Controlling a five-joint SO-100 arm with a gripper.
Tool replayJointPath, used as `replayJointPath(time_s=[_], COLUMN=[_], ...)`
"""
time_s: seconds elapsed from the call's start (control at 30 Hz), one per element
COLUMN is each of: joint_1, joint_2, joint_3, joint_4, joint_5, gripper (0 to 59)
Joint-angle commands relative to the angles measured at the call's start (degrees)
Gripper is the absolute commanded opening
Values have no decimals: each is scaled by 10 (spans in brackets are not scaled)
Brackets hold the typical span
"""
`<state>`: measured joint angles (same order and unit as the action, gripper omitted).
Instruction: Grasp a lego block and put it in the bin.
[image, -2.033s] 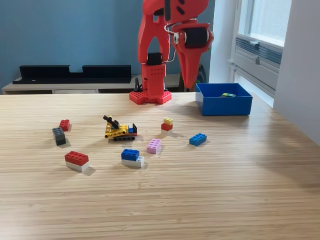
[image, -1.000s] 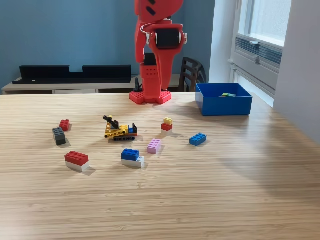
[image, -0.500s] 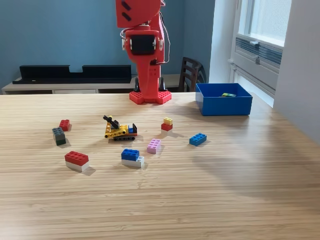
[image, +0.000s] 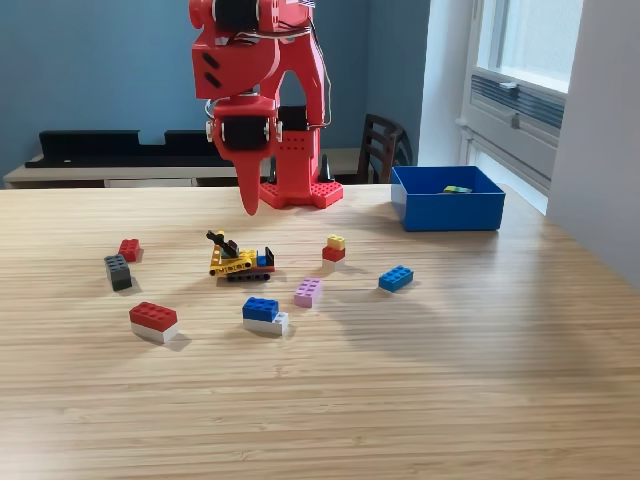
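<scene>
Fingers closed, empty, hanging above bare table behind yellow vehicle; bin well apart.

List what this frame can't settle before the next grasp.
- Gripper, exterior view: the fingers read as one red point, so open or shut cannot be told.
- Bin, exterior view: its near wall hides most of the floor; one small piece shows, too small to identify.
- Arm top: cut off by the upper edge of the view.
</scene>
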<state>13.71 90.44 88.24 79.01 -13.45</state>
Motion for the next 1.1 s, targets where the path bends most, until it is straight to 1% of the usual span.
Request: replayJointPath(time_s=[0.03, 0.27, 0.37, 0.43, 0.5, 0.6, 0.63, 0.73, 0.87, 1.1], joint_1=[3, 4, 9, 10, 9, 11, 12, 16, 23, 36], joint_2=[133, 213, 236, 249, 257, 253, 253, 252, 251, 249], joint_3=[79, 225, 283, 308, 324, 338, 341, 347, 344, 360], joint_4=[-47, -102, -130, -143, -158, -182, -191, -216, -246, -274], joint_5=[-40, -113, -133, -137, -139, -143, -147, -152, -142, -131], gripper=[105, 198, 229, 244, 267, 325, 334, 336, 347, 365])
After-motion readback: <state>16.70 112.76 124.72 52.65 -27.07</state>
